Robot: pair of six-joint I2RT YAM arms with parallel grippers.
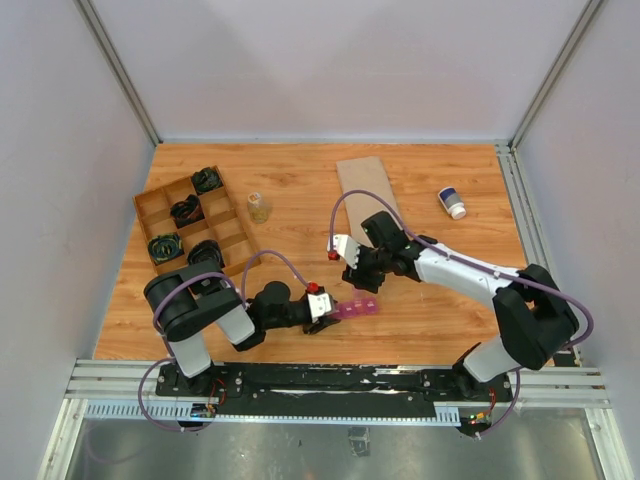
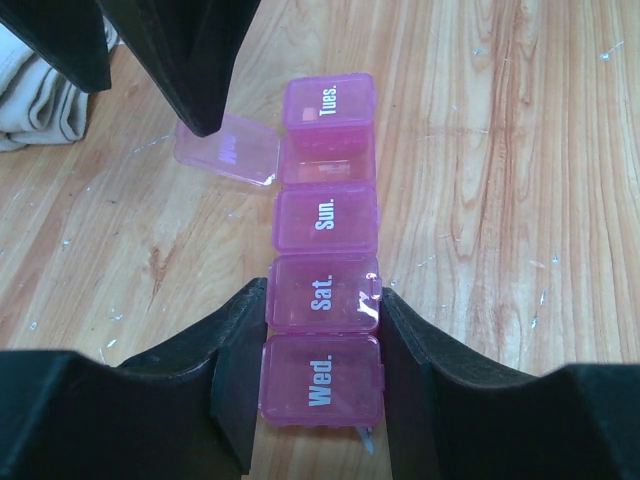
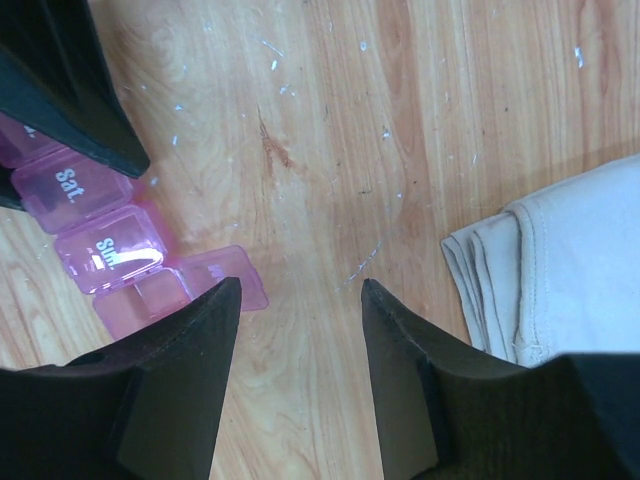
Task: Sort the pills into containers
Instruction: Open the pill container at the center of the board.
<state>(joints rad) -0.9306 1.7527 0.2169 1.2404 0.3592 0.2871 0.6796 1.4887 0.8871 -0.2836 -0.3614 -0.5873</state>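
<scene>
Clamping the pink strip of containers across its "Sat." box, the left pincer held it flat on the desk, near the front edge between the arms. One lid lay flipped open sideways. The right pincer hung just beside that lid, jaws apart and holding nothing, with a folded beige cloth nearby.

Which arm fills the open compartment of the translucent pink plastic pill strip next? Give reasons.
Right, probably. The right gripper is open and empty beside the open compartment, while the left gripper is clamped on the translucent pink plastic pill strip, holding it.
</scene>
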